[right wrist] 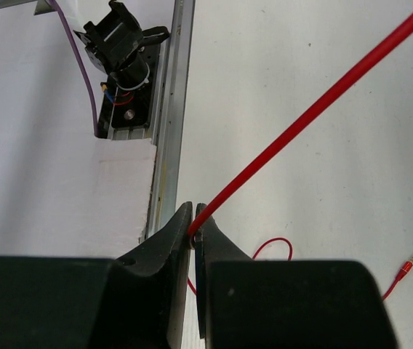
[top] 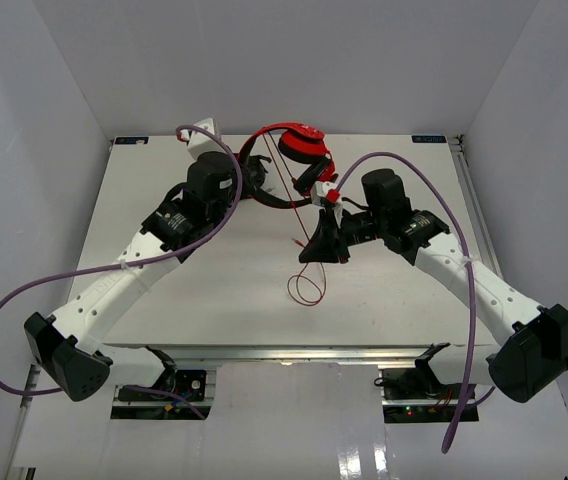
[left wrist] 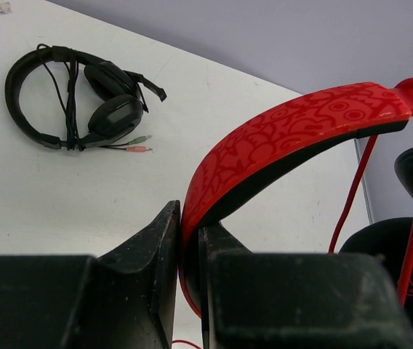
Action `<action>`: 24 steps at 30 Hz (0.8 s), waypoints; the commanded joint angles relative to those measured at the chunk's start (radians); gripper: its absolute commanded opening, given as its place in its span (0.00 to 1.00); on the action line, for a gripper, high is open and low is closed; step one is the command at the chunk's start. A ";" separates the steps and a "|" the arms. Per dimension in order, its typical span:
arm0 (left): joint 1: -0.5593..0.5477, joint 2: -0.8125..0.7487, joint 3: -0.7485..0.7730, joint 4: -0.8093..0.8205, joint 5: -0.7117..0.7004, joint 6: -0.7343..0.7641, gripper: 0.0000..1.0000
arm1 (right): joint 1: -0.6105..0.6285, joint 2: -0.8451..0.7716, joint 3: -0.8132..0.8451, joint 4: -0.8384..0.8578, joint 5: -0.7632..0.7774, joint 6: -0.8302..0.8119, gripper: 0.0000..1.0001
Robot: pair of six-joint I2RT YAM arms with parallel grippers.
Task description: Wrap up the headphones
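Your left gripper [left wrist: 190, 218] is clamped on the patterned red headband of the headphones [left wrist: 294, 131], at the far side of the white table [top: 214, 290]; your right gripper [right wrist: 193, 217] pinches their thin cable [right wrist: 301, 120] (plug [right wrist: 409, 263] lying on the table); plain pale walls [top: 64, 80] surround it.

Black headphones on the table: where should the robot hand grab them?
Probably the headband, from straight above. The black headphones lie flat on the table, and the band is thin and bare there; the earcups look bulky.
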 commanded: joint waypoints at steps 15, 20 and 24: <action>0.166 -0.132 -0.023 0.110 0.259 -0.310 0.00 | -0.021 -0.054 -0.070 0.036 0.027 -0.035 0.08; 0.179 -0.153 -0.033 0.111 0.311 -0.343 0.00 | -0.046 -0.049 -0.067 0.040 0.053 -0.049 0.08; 0.189 -0.187 -0.058 0.111 0.332 -0.370 0.00 | -0.077 -0.046 -0.057 0.048 0.054 -0.045 0.08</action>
